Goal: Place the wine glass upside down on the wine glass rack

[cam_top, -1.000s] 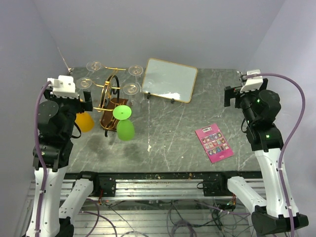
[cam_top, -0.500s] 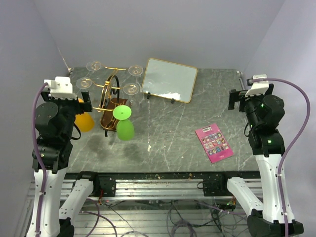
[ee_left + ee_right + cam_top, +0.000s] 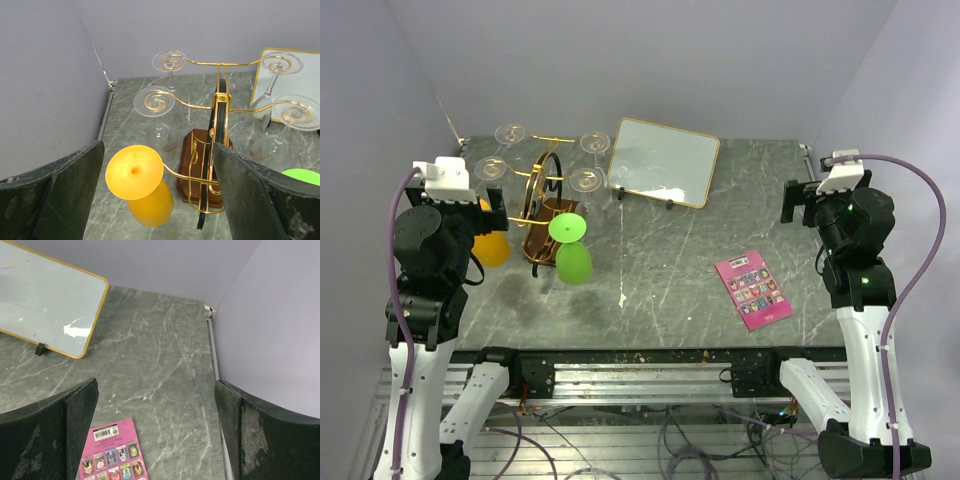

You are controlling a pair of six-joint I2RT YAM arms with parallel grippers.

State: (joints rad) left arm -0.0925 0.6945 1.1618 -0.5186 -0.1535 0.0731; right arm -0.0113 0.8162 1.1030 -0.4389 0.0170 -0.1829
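Observation:
The wine glass rack [image 3: 546, 196], gold wire on a brown wooden base [image 3: 201, 165], stands at the table's back left. Several clear glasses hang upside down from its curled arms, one of them at the far left [image 3: 154, 100]. An orange wine glass [image 3: 492, 247] hangs upside down on the near-left arm, its foot [image 3: 134, 171] up. A green glass [image 3: 570, 250] hangs at the front right. My left gripper [image 3: 492, 206] hovers open and empty just above the orange glass [image 3: 159, 150]. Far right, my right gripper [image 3: 794, 200] is open over bare table [image 3: 156, 385].
A gold-framed white board [image 3: 665, 162] leans at the back centre [image 3: 45, 305]. A pink booklet [image 3: 753, 288] lies flat on the right [image 3: 112, 452]. Purple walls close in the left, back and right sides.
My right arm has drawn a little to the right and toward the front. The left arm has barely shifted. The glasses and the rack have not moved.

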